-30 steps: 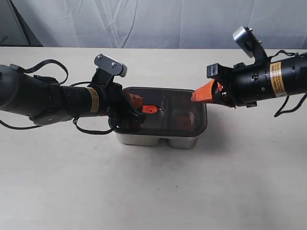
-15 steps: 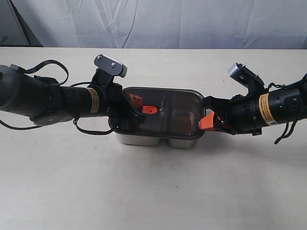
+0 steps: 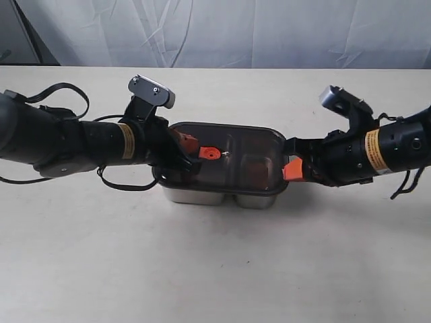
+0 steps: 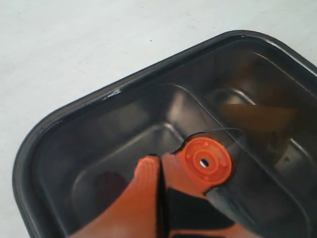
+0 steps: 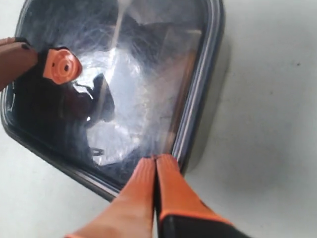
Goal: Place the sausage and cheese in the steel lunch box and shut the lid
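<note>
Right gripper [image 3: 291,169]: lowered to lid [image 3: 249,141] edge, jaws together. Left gripper [image 3: 190,143]: jaws together, on lid. Step: closing; next, draw both arms back

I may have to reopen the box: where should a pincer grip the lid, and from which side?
Probably the rim at a short end, approached level from that end: the lid lies flat on the steel lunch box, and its rim juts out beyond it, giving an edge to pinch.
</note>
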